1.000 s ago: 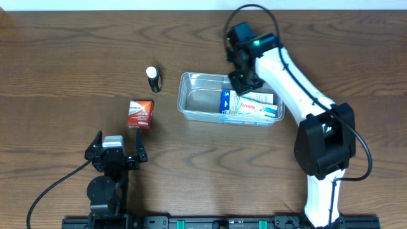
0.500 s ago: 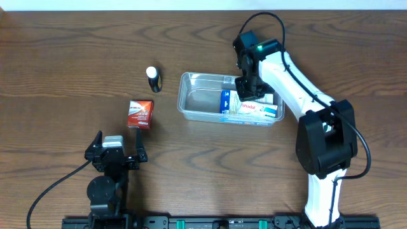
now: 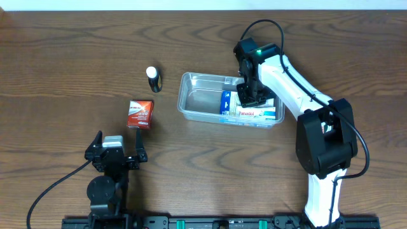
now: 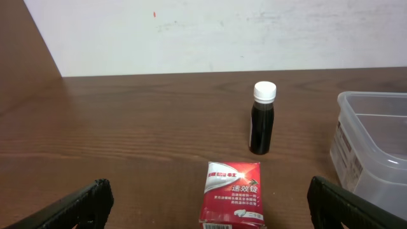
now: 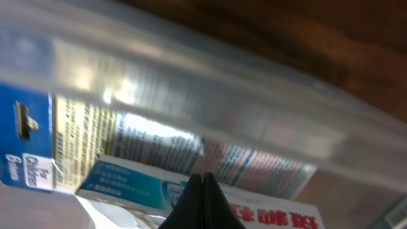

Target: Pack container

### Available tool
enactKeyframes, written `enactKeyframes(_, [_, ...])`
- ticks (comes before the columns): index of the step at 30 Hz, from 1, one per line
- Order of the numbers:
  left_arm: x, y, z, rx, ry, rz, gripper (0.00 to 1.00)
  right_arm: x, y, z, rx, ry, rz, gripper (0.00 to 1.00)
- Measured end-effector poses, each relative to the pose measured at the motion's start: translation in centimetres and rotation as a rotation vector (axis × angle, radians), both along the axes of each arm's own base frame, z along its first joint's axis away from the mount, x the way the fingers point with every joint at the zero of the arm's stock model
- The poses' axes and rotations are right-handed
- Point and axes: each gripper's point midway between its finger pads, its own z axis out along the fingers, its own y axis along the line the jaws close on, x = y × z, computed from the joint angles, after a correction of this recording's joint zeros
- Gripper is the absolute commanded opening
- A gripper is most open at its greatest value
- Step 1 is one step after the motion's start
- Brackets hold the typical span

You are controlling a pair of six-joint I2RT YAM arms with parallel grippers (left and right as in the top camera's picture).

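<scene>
surface: dark brown wooden table; white wall behind it
container: clear, shallow rectangular plastic tub with rounded corners, mid-table; blue-and-white cardboard boxes lie in its right half
right gripper: jaws pressed together, holding nothing; tips down inside the tub, over the boxes
left gripper: jaws spread wide, nothing between them; near the front edge
loose items: small red cardboard box ahead of the left gripper; small dark bottle with white cap upright beyond it; both left of the tub, apart from it

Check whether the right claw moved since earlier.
Yes. The right claw slid from the far rim of the clear plastic rectangular container inward, over its boxes.
</scene>
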Motion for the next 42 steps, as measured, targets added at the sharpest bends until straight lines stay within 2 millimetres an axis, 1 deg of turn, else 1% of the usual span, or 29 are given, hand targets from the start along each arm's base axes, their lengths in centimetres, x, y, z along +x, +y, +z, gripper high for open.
enactKeyframes(4, [0.0, 0.0, 0.0, 0.000, 0.000, 0.000, 0.98, -1.0, -0.3, 0.4, -0.011, 0.045, -0.002, 0.01])
enactKeyframes(7, [0.0, 0.0, 0.0, 0.000, 0.000, 0.000, 0.98, -1.2, -0.2, 0.9, 0.004, 0.058, -0.007, 0.01])
enactKeyframes(11, [0.0, 0.0, 0.0, 0.000, 0.000, 0.000, 0.98, -0.3, 0.0, 1.4, 0.037, 0.039, -0.021, 0.01])
enactKeyframes(14, [0.0, 0.0, 0.0, 0.000, -0.001, 0.000, 0.98, 0.7, -0.3, 2.2, 0.061, 0.014, -0.041, 0.01])
enactKeyframes(17, [0.0, 0.0, 0.0, 0.000, 0.000, 0.000, 0.98, 1.6, -0.4, 3.9, 0.100, 0.010, -0.050, 0.01])
enactKeyframes(19, [0.0, 0.0, 0.0, 0.000, 0.000, 0.000, 0.98, 1.8, -0.4, 5.6, 0.123, 0.016, -0.053, 0.01])
enactKeyframes(20, [0.0, 0.0, 0.0, 0.000, 0.000, 0.000, 0.98, 1.7, -0.4, 6.8, 0.131, 0.017, -0.054, 0.01])
enactKeyframes(22, [0.0, 0.0, 0.0, 0.000, -0.001, 0.000, 0.98, 1.0, -0.4, 8.9, 0.136, 0.039, -0.052, 0.01])
enactKeyframes(24, [0.0, 0.0, 0.0, 0.000, 0.000, 0.000, 0.98, -0.2, -0.6, 10.4, 0.134, 0.073, -0.051, 0.01])
enactKeyframes(26, [0.0, 0.0, 0.0, 0.000, 0.000, 0.000, 0.98, -1.3, -0.7, 11.2, 0.130, 0.108, -0.046, 0.01])
enactKeyframes(29, [0.0, 0.0, 0.0, 0.000, 0.000, 0.000, 0.98, -1.9, -0.3, 11.1, 0.140, 0.127, -0.029, 0.01])
enactKeyframes(33, [0.0, 0.0, 0.0, 0.000, 0.000, 0.000, 0.98, -3.3, 0.8, 10.1, 0.140, 0.182, -0.001, 0.01])
enactKeyframes(36, [0.0, 0.0, 0.0, 0.000, 0.000, 0.000, 0.98, -4.7, 1.7, 9.3, 0.136, 0.231, 0.023, 0.01])
enactKeyframes(38, [0.0, 0.0, 0.0, 0.000, 0.000, 0.000, 0.98, -5.8, 1.9, 8.7, 0.125, 0.266, 0.035, 0.01])
enactKeyframes(42, [0.0, 0.0, 0.0, 0.000, 0.000, 0.000, 0.98, -8.3, 1.5, 8.0, 0.101, 0.330, 0.052, 0.01])
